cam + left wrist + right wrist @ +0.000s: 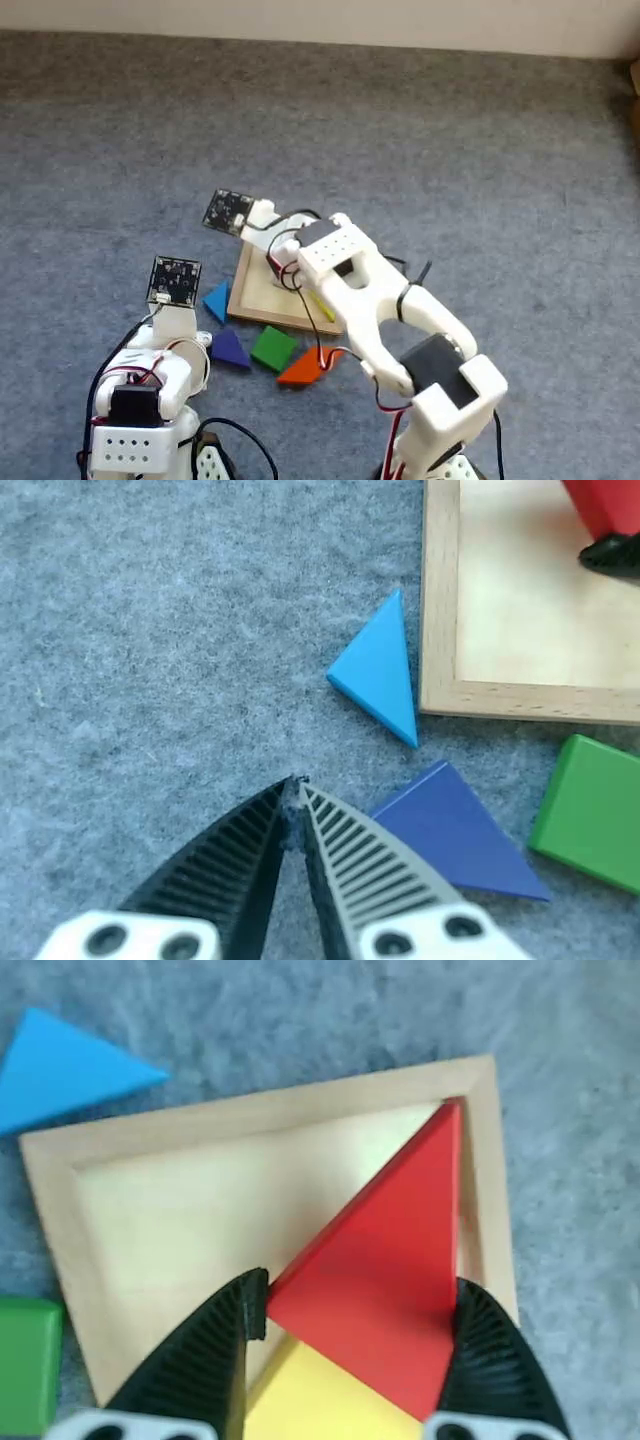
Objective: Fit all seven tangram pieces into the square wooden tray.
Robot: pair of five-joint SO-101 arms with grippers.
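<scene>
Square wooden tray (pixel 60 1220) sits mid-worktop (pixel 450 130). Red triangle (pixel 390 1260) in it, tip at a corner, clamped in right hand (pixel 360 1300); yellow piece (pixel 320 1400) alongside. Light-blue triangle (pixel 380 670) just left of tray; dark-blue triangle (pixel 450 835), green square (pixel 595 815) nearer. Left hand (pixel 297 790) pinched closed, nothing held.

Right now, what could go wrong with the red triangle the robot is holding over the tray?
The red triangle in the right tool points close to the rim of the tray, so its tip might catch there instead of lying flat. It also meets the yellow piece and could ride up on it. If the tray slides, it may bump the light blue triangle beside it.
</scene>
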